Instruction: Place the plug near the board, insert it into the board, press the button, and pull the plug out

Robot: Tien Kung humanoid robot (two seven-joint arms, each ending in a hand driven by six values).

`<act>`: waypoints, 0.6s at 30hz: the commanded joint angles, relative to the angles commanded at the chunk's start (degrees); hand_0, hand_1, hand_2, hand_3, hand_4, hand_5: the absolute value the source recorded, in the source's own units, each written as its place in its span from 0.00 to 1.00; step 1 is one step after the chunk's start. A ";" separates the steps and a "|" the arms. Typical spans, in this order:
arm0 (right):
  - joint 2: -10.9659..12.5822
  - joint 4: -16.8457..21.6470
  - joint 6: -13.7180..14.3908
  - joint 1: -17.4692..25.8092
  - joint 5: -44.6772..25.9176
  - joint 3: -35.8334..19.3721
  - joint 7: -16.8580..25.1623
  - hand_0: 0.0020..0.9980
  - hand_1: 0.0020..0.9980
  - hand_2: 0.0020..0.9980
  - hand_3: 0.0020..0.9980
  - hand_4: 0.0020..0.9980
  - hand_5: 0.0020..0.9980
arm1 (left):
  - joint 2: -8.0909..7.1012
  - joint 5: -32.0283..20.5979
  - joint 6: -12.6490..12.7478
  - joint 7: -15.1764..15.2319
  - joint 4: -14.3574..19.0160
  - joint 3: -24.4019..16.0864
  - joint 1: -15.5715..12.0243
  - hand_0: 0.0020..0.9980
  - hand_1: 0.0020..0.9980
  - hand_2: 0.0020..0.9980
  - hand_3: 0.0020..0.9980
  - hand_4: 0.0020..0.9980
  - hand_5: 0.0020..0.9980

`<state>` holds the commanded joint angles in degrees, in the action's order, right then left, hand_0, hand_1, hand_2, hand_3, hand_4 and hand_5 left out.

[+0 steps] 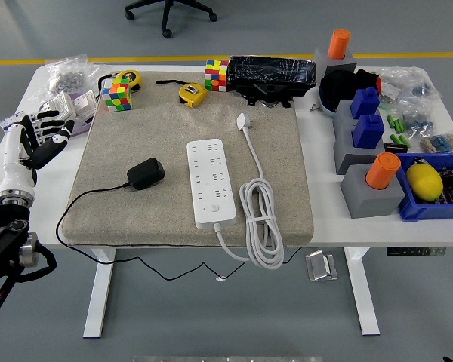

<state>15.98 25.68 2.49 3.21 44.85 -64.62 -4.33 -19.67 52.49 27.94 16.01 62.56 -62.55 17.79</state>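
Note:
A black plug adapter [146,173] with a thin black cord lies on the beige mat [136,211], left of the white power strip [211,182]. The strip lies lengthwise at the mat's middle, its white cable coiled [261,219] to its right. My left hand [41,136] hovers over the table's left edge, well left of the plug, fingers spread and holding nothing. The right hand is out of view.
Rubik's cubes [115,96] [217,75], two yellow tape measures [192,93], a black wrapped box [272,73] and plastic bags [68,74] line the back. Grey blocks with orange and blue pegs [368,181] and a blue bin [430,188] stand on the right.

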 joint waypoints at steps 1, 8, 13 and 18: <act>-0.14 -0.01 -0.02 0.02 0.05 -0.10 0.00 0.60 0.66 0.63 0.56 0.97 0.59 | -0.04 0.07 -0.05 -0.08 0.21 -0.21 -0.11 0.50 0.55 0.56 0.60 0.79 0.28; -0.29 -0.13 0.02 0.21 0.19 -0.58 -0.01 0.60 0.66 0.64 0.56 0.98 0.59 | -0.14 0.25 -0.27 -0.34 0.95 -0.90 -0.45 0.50 0.54 0.56 0.60 0.79 0.29; -0.30 -0.12 0.03 0.35 0.32 -1.00 0.00 0.60 0.66 0.64 0.57 0.98 0.59 | -0.16 0.38 -0.43 -0.57 1.36 -1.03 -0.67 0.50 0.54 0.56 0.60 0.79 0.29; -0.47 -0.09 0.06 0.43 0.42 -1.17 0.03 0.60 0.66 0.64 0.56 0.97 0.59 | -0.17 0.46 -0.50 -0.67 1.61 -1.16 -1.06 0.50 0.54 0.56 0.60 0.79 0.29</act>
<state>15.51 25.59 2.56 3.65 45.26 -65.79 -4.30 -19.83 52.95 27.44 15.34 64.17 -63.70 16.73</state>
